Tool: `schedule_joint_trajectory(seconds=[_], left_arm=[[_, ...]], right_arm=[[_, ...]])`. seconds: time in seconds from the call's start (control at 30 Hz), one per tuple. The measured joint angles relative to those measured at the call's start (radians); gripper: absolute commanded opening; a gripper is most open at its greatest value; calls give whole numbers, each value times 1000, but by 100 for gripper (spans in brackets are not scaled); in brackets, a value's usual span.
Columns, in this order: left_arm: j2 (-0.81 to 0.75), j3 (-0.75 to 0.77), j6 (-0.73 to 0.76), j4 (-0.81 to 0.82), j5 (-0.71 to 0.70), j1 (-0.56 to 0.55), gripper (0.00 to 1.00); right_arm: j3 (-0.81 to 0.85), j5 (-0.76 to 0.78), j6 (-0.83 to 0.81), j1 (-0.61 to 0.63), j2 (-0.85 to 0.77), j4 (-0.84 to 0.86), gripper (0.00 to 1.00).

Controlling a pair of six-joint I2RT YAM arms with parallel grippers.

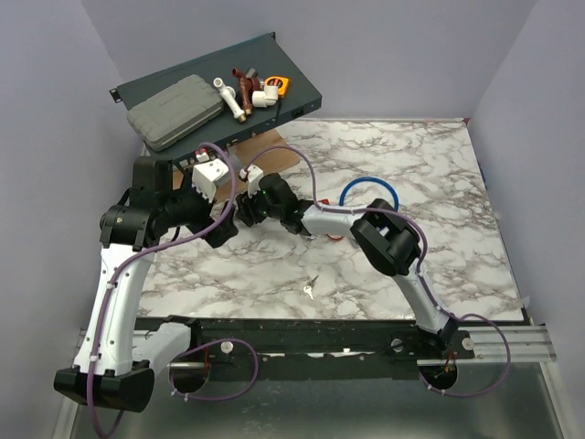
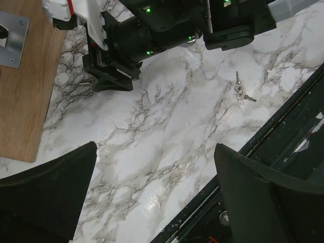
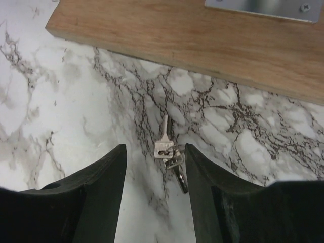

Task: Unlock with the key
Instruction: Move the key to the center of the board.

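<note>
A tiny silver key (image 3: 163, 147) on a ring with another key lies flat on the marble between the fingers of my open right gripper (image 3: 154, 149), just short of the wooden board (image 3: 202, 35). In the top view the right gripper (image 1: 245, 212) is low at the board's near edge and hides what is under it. A small silver key bunch (image 1: 311, 288) lies on the marble toward the front and shows in the left wrist view (image 2: 240, 92). My left gripper (image 2: 156, 147) is open and empty above bare marble (image 1: 224, 233). The brass padlock is not visible.
A metal plate (image 3: 263, 6) is screwed to the board. A blue ring (image 1: 370, 187) lies behind the right arm. A dark tray (image 1: 302, 91) at the back holds a grey case (image 1: 174, 112) and small tools. A black rail (image 1: 302, 334) runs along the front edge.
</note>
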Motion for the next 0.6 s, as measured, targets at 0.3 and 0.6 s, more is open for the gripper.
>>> schedule_joint_trajectory(seconds=[0.3,0.6], left_arm=[[-33,0,10,-33,3,4,98],[-31,0,11,-32,3,4,99]], right_arm=[[58,105,-62,33,71,-1,41],[24,229,-93,61,61,32,1]])
